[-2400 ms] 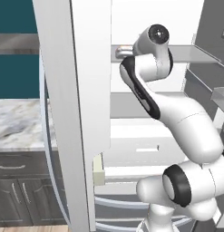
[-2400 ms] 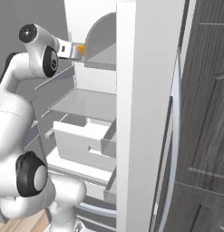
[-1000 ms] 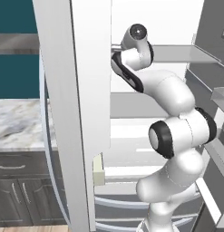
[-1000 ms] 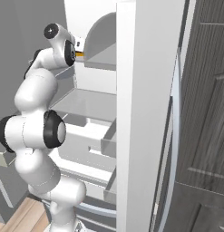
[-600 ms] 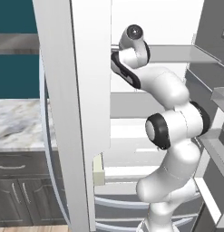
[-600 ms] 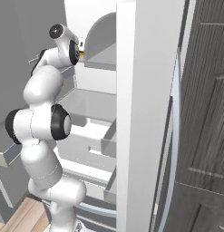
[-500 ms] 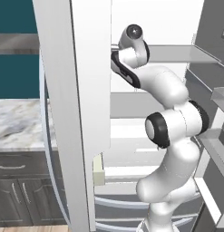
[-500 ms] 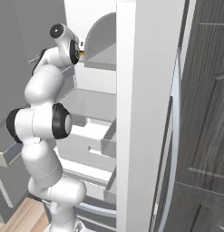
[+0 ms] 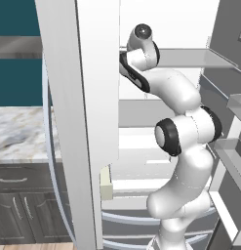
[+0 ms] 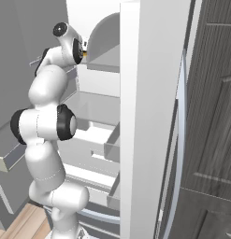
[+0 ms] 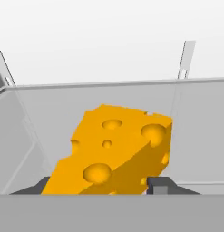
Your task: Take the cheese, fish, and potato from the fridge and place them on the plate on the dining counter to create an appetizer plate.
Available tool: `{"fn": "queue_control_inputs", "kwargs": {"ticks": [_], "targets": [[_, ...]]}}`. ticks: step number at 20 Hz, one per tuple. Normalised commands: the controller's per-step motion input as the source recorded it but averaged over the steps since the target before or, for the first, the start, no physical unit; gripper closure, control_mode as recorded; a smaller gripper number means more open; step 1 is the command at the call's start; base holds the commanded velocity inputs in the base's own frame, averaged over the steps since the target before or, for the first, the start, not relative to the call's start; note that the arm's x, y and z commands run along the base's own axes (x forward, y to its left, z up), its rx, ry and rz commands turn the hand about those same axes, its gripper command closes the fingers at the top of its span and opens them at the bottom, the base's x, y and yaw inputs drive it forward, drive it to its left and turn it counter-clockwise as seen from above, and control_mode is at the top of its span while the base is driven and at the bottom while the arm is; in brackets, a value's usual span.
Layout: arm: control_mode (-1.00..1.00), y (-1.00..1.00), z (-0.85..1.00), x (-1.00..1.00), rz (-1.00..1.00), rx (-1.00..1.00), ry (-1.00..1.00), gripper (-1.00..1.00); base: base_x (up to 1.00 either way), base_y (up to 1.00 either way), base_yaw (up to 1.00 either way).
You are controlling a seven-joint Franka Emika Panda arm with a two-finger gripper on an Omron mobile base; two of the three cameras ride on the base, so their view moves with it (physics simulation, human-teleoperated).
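- Fridge [image 9: 92,73] door panel fills the 9 o'clock half of the left base view and stands swung out, which is why the arm can reach the upper grey shelf [image 9: 190,57] inside; a marble counter top over dark cabinets shows beyond it at 8 o'clock.
- Arm is folded upward with its wrist at 12 o'clock in the left base view, a posture that suits a high shelf deep in the compartment.
- Cheese [image 11: 114,149] lies on that shelf, seen in the hand view between 6 o'clock and the centre, its holed face turned up.
- Gripper [image 11: 99,186] has 2 dark fingertips [image 11: 159,185] flanking the wedge at 7 and 5 o'clock, about as far apart as the block is wide; I judge this a grasp being set, but cannot tell whether the pads are touching the cheese or gripping it.
- In the right base view an orange sliver [image 10: 84,54] at 11 o'clock, just beside the wrist, is probably the same cheese, mostly hidden by the hand.
- Lower end of the wedge and the finger pads are cut off at the bottom of the hand view, so the contact line is hidden.
- Fish, potato and plate cannot be made out anywhere, so all 3 deliveries look outstanding.
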Motion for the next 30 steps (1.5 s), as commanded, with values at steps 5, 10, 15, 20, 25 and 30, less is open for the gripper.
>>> {"fn": "queue_control_inputs", "kwargs": {"ticks": [5, 10, 15, 20, 25, 30], "targets": [[-1.00, -0.04, 0.00, 0.03, 0.00, 0.00, 0.00, 1.00, 0.00, 0.00, 0.00], [-1.00, -0.23, -0.04, -0.30, -0.01, 0.00, 0.00, 1.00, 0.00, 0.00, 0.00], [-1.00, -0.34, -0.02, -0.61, -0.03, 0.00, 0.00, 1.00, 0.00, 0.00, 0.00], [-1.00, -0.21, -0.10, -0.82, -0.02, 0.00, 0.00, 1.00, 0.00, 0.00, 0.00], [-1.00, -0.03, 0.00, -0.97, 0.00, 0.00, 0.00, 1.00, 0.00, 0.00, 0.00], [-1.00, -0.05, 0.00, -1.00, 0.03, 0.00, 0.00, 1.00, 0.00, 0.00, 0.00]]}}
